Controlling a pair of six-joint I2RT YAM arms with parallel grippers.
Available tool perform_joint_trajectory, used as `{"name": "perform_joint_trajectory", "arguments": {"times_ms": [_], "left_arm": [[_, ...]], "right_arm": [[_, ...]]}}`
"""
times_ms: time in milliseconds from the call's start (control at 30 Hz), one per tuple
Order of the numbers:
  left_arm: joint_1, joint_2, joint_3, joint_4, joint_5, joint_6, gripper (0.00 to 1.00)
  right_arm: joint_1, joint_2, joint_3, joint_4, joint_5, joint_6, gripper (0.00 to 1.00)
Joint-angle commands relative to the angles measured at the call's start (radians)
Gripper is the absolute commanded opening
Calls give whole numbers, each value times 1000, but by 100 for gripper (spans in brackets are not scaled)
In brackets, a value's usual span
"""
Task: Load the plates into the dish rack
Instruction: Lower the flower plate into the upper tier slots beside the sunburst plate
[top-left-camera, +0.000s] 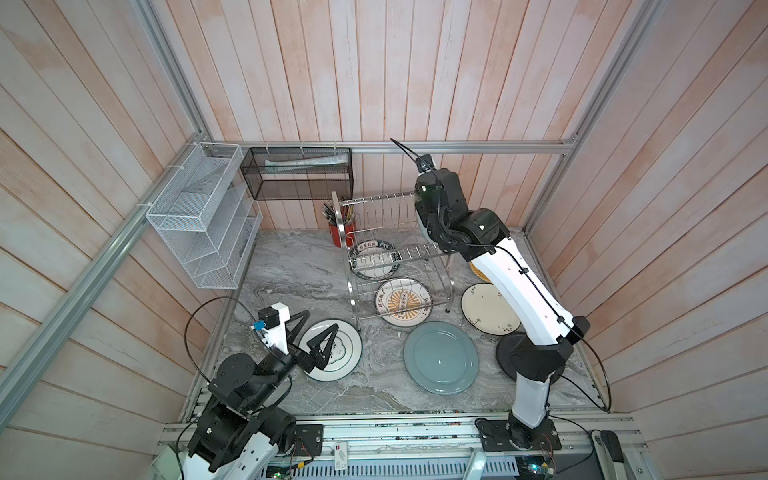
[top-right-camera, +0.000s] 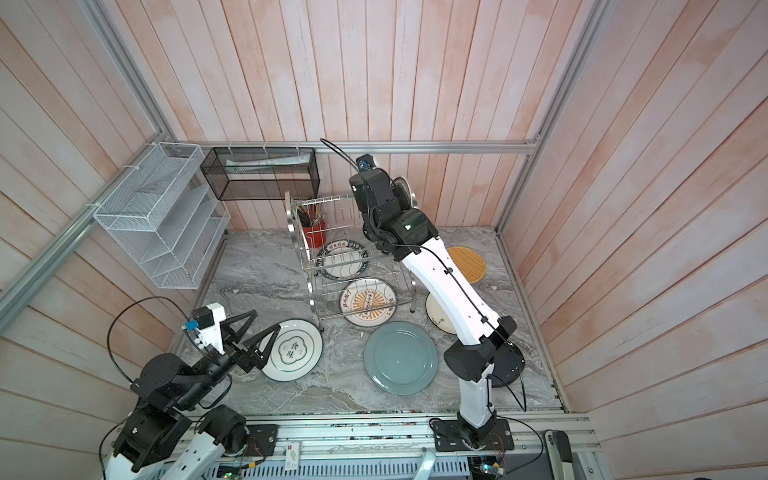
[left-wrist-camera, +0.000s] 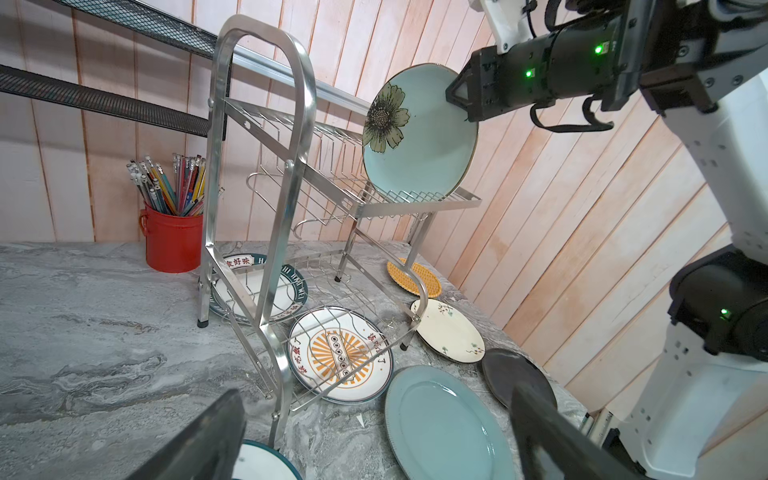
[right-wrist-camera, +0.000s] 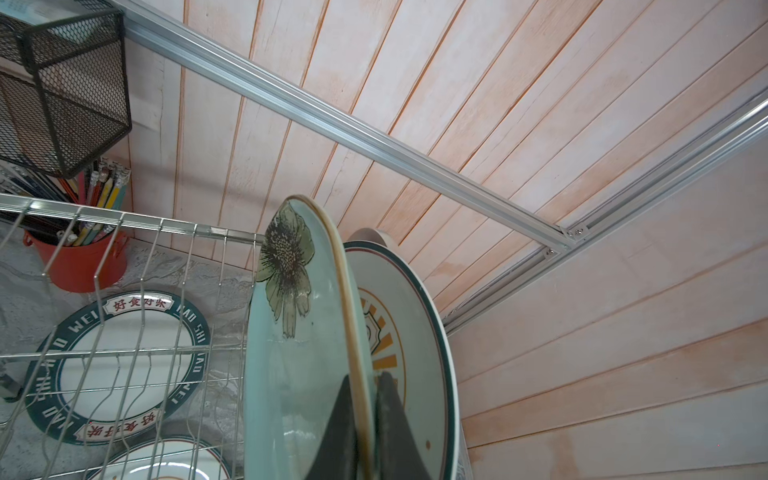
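Lettering ran round the green-banded plate (right-wrist-camera: 124, 374) lying flat on the table under the dish rack (left-wrist-camera: 293, 166): "HAO WEI" in white capitals, with the red characters 好食好味 on white scrolls. The green-rimmed plate (top-right-camera: 293, 351) carried 食味 in a cloud-shaped frame at its centre. Red characters also flanked the orange sunburst plate (left-wrist-camera: 340, 353), which lay partly beneath the rack's lower tier, but they were too small for me to read.

My right gripper (right-wrist-camera: 366, 386) was clamped on the rim of the pale green flower plate (left-wrist-camera: 419, 137), one finger on each face. It held the plate upright at the end of the upper tier nearest my right arm, with the lower edge down at the wires. Just behind it a second sunburst plate (right-wrist-camera: 407, 332) stood upright in the rack.

My left gripper (top-right-camera: 266, 319) was spread wide and empty, over the left edge of the green-rimmed plate.
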Motion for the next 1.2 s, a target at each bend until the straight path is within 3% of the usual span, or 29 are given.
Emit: {"name": "perform_joint_trajectory", "arguments": {"times_ms": [0,267,700,933,1167], "left_arm": [[7,5,-10,15,23,15,100],[7,3,-10,15,23,13,100],[8,3,-9,15,24,14,100],[7,4,-11,15,24,13,100],[9,10,-9,14,23,13,100]], "right_arm": [[20,4,44,7,7,55,0],[20,-2,34,0,9,55,0],[-1,-12,26,20,-21,33,31],[-1,-15,28,27,-20,28,33],[-3,-30,27,39,-11,27,42]]}}
